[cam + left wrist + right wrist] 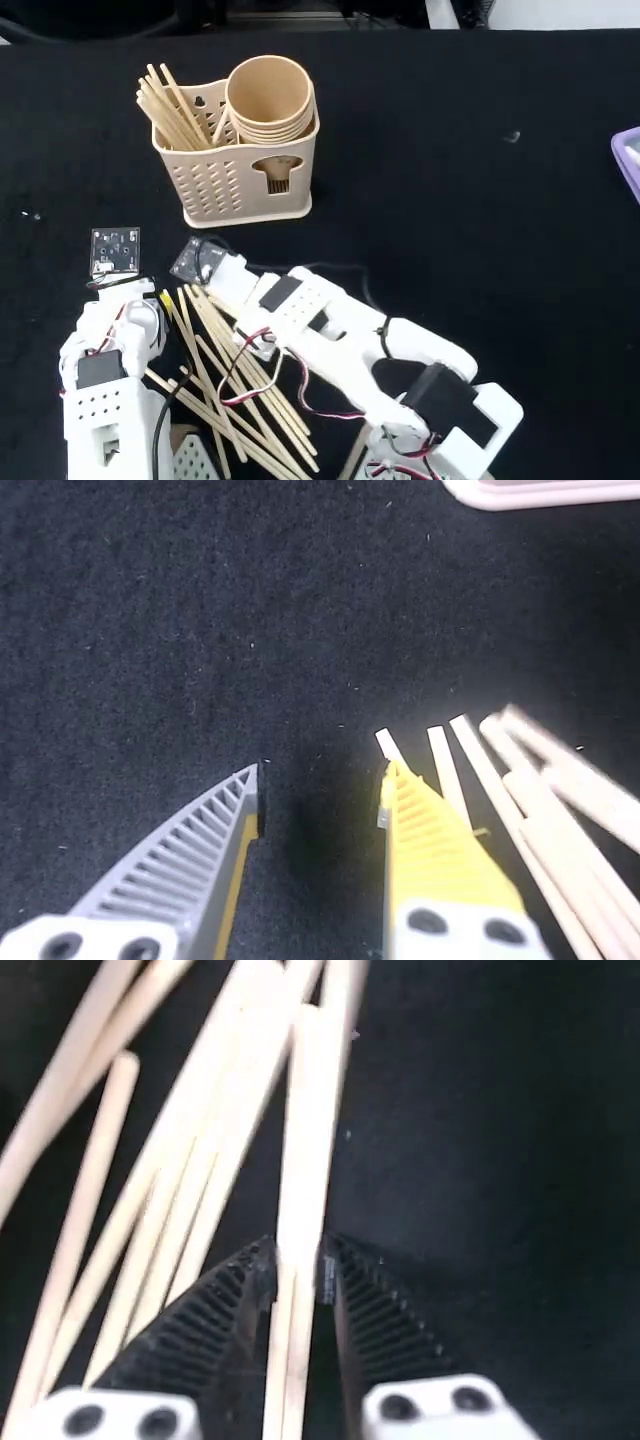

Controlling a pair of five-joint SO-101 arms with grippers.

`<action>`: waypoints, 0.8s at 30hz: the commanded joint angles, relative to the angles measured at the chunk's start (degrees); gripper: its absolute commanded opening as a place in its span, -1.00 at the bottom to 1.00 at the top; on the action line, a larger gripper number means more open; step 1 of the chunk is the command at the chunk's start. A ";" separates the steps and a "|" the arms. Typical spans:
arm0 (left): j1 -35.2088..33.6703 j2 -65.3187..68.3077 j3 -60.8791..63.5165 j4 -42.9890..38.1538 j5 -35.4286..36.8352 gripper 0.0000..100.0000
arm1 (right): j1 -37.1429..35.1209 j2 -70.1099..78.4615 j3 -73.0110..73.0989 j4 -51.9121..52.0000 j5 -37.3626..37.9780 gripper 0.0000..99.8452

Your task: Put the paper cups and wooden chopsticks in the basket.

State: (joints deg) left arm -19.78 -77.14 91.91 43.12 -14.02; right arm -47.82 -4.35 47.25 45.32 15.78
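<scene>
A beige slotted basket (240,185) stands at the back left of the black table. It holds a stack of paper cups (270,98) and a bundle of wooden chopsticks (172,108). Several loose chopsticks (235,385) lie fanned out at the front, between the two arms. My right gripper (297,1260) points down into this pile, its black fingers shut on a couple of chopsticks (300,1160). Just left of the pile my left gripper (320,780) hovers open over bare cloth, its yellow finger (430,850) beside the chopstick tips (470,770).
The right arm (330,330) lies diagonally over the pile; the left arm (105,370) is at the front left corner. A purple container's edge (628,160) shows at the far right. The basket's base (540,490) appears in the left wrist view.
</scene>
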 commanded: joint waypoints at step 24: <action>-0.13 -0.62 -0.92 -1.05 0.35 -0.60 | 11.43 -35.74 -3.65 14.42 4.57 -0.98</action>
State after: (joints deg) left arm -19.78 -77.14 91.91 43.12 -14.02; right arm -38.15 -29.32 46.73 58.68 21.05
